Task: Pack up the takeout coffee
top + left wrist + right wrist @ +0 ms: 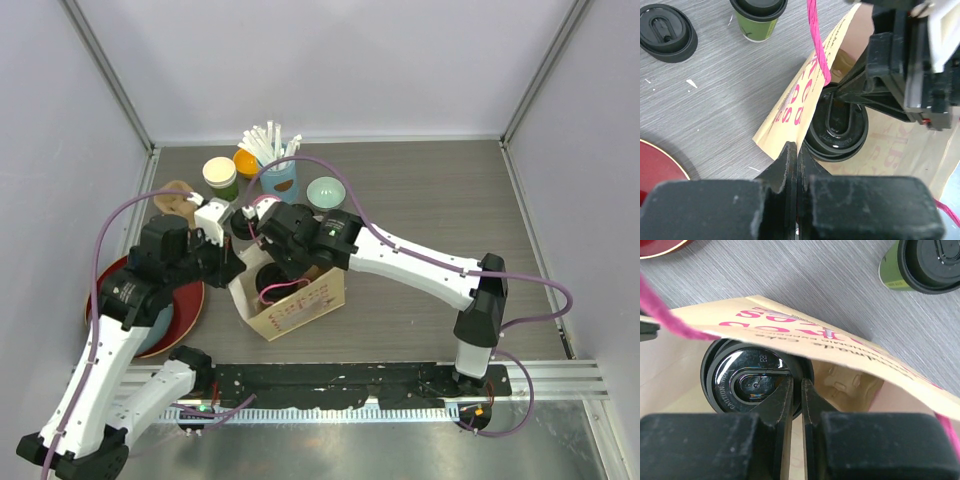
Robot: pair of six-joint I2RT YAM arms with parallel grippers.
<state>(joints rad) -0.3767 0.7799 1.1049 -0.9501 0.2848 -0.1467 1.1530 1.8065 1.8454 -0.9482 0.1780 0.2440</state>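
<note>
A: Cup (838, 129) against right gripper (801, 382)?
B: Directly beneath, inside bag (300, 312). Pinched at rim of lid (740, 379), jaws almost together.
A: Orientation?
B: Upright, long axis vertical, lid up. Other cup (892, 271) likewise, on table (420, 190) outside the bag.
A: Arm poses?
B: Right: stretched leftward across table, wrist tipped down into bag mouth. Left: elbow folded, left gripper (796, 150) clamped on bag edge.

My gripper (796, 150) pinches the paper bag (790, 100) at its rim, fingers pressed together. Inside, the right gripper (837, 97) holds a lidded cup (837, 132); another cup (759, 22) stands outside.
</note>
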